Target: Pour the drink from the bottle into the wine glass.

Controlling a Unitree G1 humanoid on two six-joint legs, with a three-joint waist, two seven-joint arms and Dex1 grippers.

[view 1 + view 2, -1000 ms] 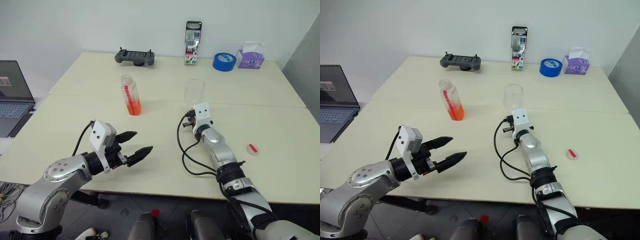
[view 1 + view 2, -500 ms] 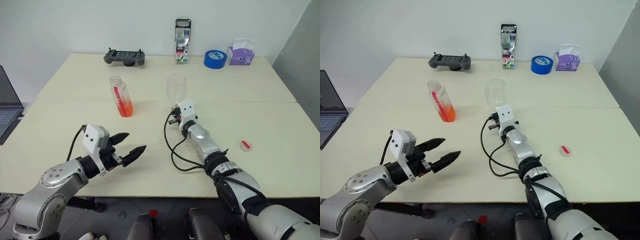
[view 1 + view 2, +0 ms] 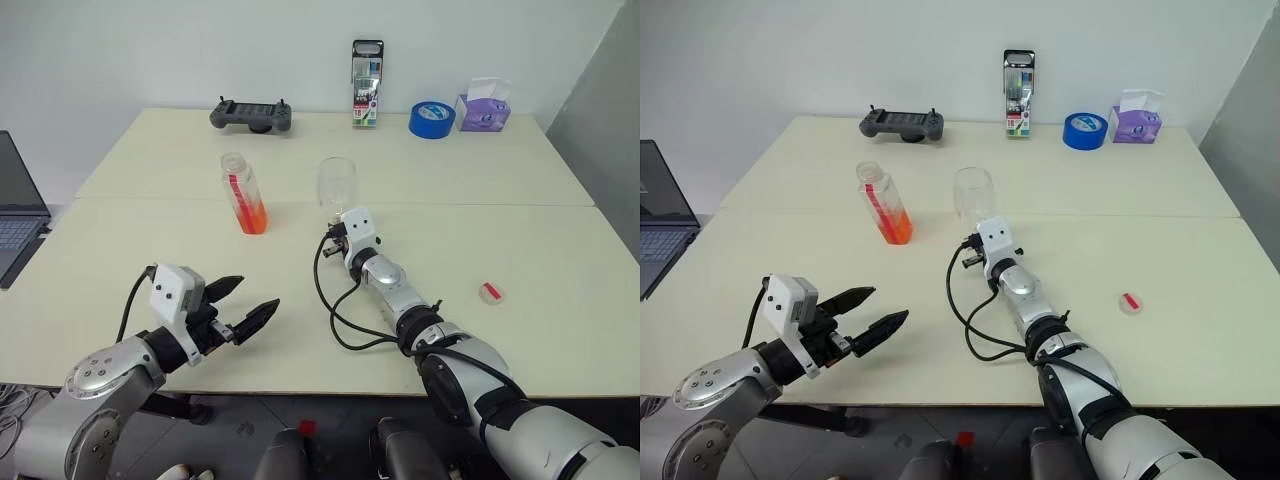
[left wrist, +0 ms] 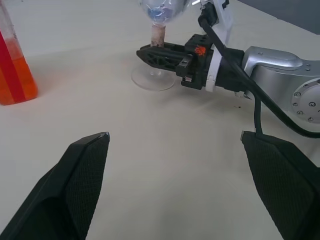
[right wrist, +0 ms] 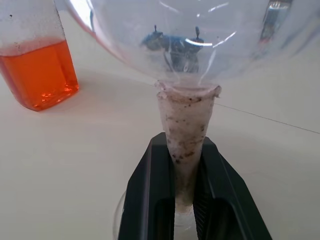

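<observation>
the right gripper is clamped on the stem of the wine glass at the desk's centre. the left gripper, fingers apart, hangs over the near edge. the bottle stands uncapped beside the glass; a careless grasp could tip it.

One bottle with orange-red drink stands ahead of the left claw; one wine glass stands upright at the right claw. That makes two claws. One small white-and-red cap lies right of the right claw. Far beyond both claws: one game controller, one marker box, one blue tape roll, one tissue pack. One laptop sits left of the left claw.
</observation>
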